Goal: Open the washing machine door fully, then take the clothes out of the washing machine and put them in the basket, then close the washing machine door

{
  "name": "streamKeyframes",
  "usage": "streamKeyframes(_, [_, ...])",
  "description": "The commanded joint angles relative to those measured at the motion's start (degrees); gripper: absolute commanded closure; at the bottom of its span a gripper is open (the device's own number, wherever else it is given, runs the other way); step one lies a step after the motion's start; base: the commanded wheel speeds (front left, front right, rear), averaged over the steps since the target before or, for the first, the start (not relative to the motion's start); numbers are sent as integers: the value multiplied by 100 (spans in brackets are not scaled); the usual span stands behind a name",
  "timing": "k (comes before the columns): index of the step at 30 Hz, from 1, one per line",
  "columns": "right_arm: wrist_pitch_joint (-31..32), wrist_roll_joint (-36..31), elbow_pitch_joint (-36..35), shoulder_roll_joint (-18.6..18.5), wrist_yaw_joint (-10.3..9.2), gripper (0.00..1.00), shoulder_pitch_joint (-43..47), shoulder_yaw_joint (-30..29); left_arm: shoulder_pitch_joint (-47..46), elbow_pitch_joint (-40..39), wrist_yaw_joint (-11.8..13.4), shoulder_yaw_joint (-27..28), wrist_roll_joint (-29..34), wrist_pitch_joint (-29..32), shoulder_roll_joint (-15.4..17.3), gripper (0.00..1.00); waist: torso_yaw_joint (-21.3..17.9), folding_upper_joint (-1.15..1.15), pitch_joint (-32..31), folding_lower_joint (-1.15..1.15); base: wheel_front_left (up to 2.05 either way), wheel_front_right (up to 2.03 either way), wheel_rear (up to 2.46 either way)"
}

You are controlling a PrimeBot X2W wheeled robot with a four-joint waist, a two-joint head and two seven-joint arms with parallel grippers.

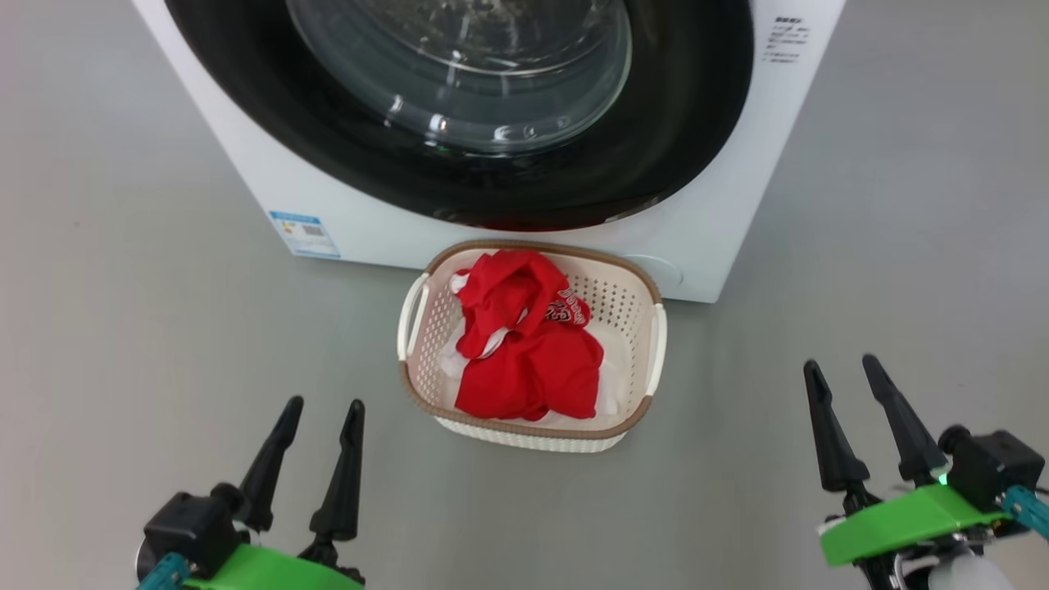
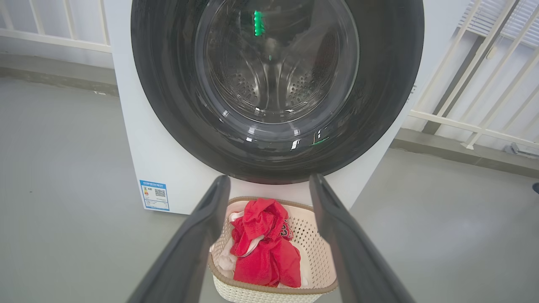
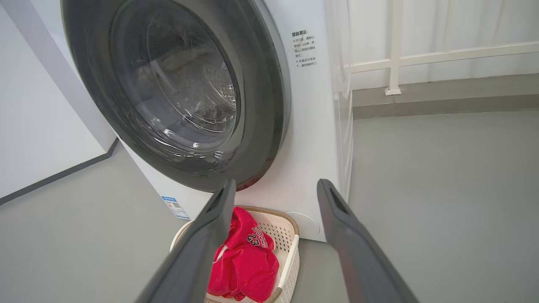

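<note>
Clothes (image 1: 533, 360) in basket (image 1: 627, 307), midway between and ahead of left gripper (image 1: 324, 403) and right gripper (image 1: 840, 362), both splayed wide, empty

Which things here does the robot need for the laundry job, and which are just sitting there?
For the job:
washing machine door, shut
washing machine
clothes, in the basket
basket

Just there:
blue label
white railing
grey floor
</note>
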Motion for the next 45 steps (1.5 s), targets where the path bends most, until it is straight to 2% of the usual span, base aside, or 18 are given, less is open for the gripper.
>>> streamKeyframes(1, [-32,90,-163,-1,-4,0,57,81,46,-161,-32,227,33,-28,152,0,-119,0,-115,0,0,0,0])
streamKeyframes(22, [-32,-8,-436,140,-4,0,989,-426,492,-266,-32,344,149,-28,236,0,-479,0,-390,0,0,0,0])
streamKeyframes(45, [-32,-31,-461,182,-4,0,1017,-506,509,-248,-32,355,144,-28,202,0,-475,0,-421,0,0,0,0])
